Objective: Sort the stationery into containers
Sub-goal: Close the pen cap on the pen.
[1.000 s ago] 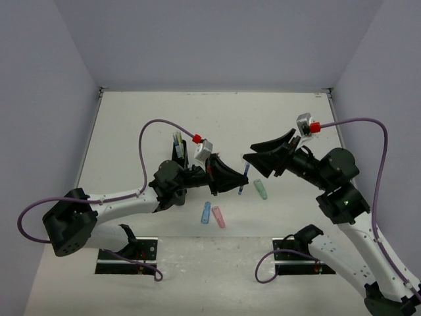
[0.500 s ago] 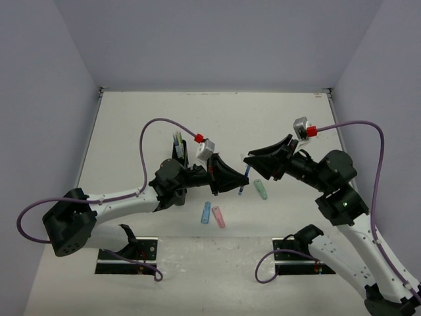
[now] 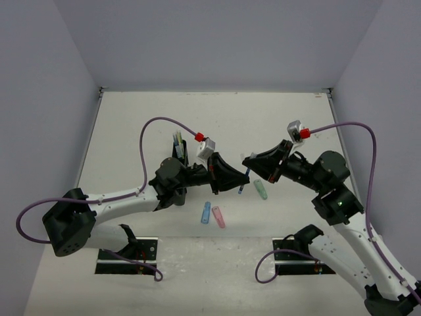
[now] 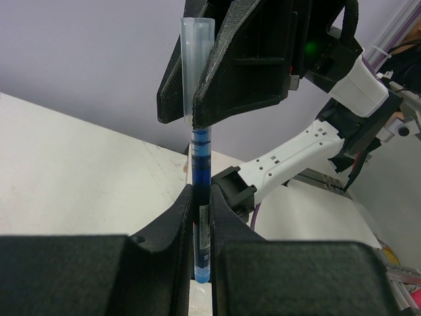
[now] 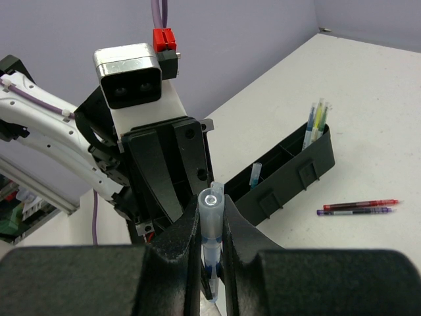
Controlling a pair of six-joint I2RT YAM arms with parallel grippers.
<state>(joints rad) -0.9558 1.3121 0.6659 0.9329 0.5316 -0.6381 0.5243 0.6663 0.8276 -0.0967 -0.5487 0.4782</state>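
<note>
**While Clamped at Both Ends, Passed Arm to Arm**

While holding it in mid-air, pinches the blue pen (image 4: 200,153) low on the barrel with the left gripper (image 4: 200,192), fingers closed tight on it. Nips its clear cap (image 5: 212,201) with the right gripper (image 5: 212,209), likewise closed on it. Reads as a handover, direction unsure. Next, probably: slacken one grip only and keep the other firm. Then carry to the black organiser (image 5: 299,172) on the left side and lower into a compartment, near the pens (image 5: 316,122) standing in it.
</note>
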